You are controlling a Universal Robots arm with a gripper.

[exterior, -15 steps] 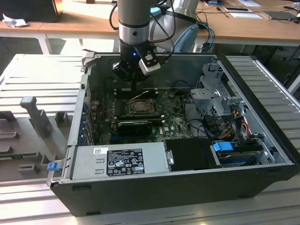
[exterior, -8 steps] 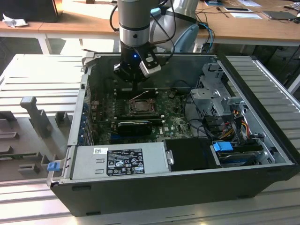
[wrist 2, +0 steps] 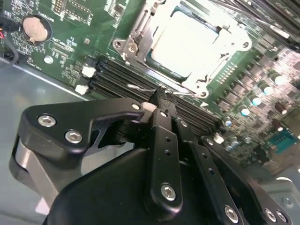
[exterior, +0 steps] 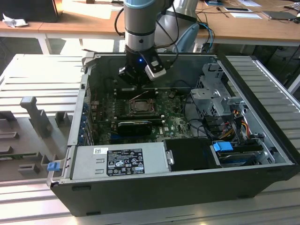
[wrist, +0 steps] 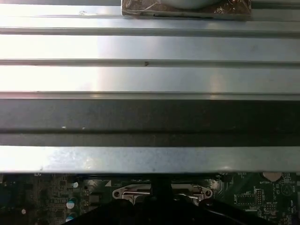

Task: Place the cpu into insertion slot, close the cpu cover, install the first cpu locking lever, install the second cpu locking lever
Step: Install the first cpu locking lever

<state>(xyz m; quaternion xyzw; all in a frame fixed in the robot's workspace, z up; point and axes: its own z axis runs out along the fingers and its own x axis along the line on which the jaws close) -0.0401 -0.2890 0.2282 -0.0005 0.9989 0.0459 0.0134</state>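
The open dark-grey metal computer case [exterior: 262, 140] holds a green motherboard [exterior: 176, 121]. In the exterior view its socket lies at ten o'clock from the case's middle, and the black two-fingered gripper [exterior: 136, 77] hangs at twelve o'clock of that socket. The flat, square, silver-grey cpu [wrist 2: 185, 44] is seated, and the thin metal-frame cpu cover [wrist 2: 136, 37] lies down around it. The gripper's fingers are drawn together at a thin silver wire locking lever [wrist 2: 140, 88]. I judge both levers not yet latched.

cpu [wrist 2: 187, 44]: top was washed out by glare.
gripper [wrist 2: 157, 102]: body was cut off at the edge.
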